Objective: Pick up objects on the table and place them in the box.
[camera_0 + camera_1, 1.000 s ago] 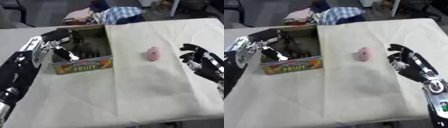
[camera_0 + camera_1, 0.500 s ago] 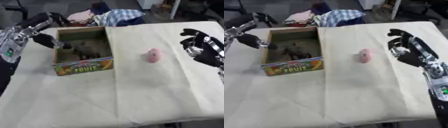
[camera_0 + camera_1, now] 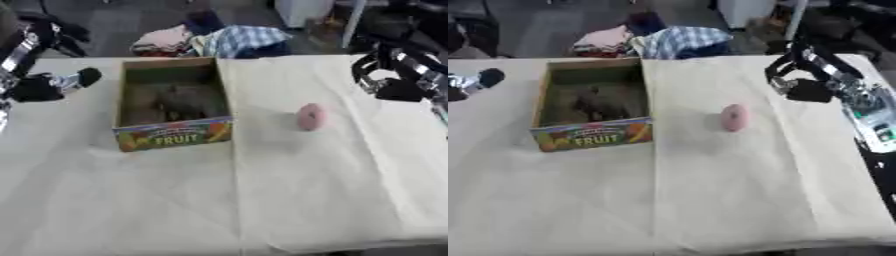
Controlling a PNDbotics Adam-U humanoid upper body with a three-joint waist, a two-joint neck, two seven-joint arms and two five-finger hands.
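Note:
A cardboard box (image 3: 171,136) with a "FRUIT" label on its front stands on the left part of the table; dark things (image 3: 182,102) lie inside, too dim to make out. A small pink rounded object (image 3: 311,116) rests on the cloth right of the box. My left hand (image 3: 39,88) hovers left of the box, clear of its wall, open and holding nothing. My right hand (image 3: 802,80) hangs above the far right of the table, behind and right of the pink object, fingers relaxed and arched downward, with nothing in it.
A cream cloth (image 3: 262,200) covers the table. Beyond the far edge lies a heap of clothes (image 3: 219,41), among them a checked one. A white post (image 3: 353,22) and dark equipment stand at the back right.
My left hand has drawn back from over the box's left wall to a spot left of it. My right hand has risen toward the far right. The pink object has not moved.

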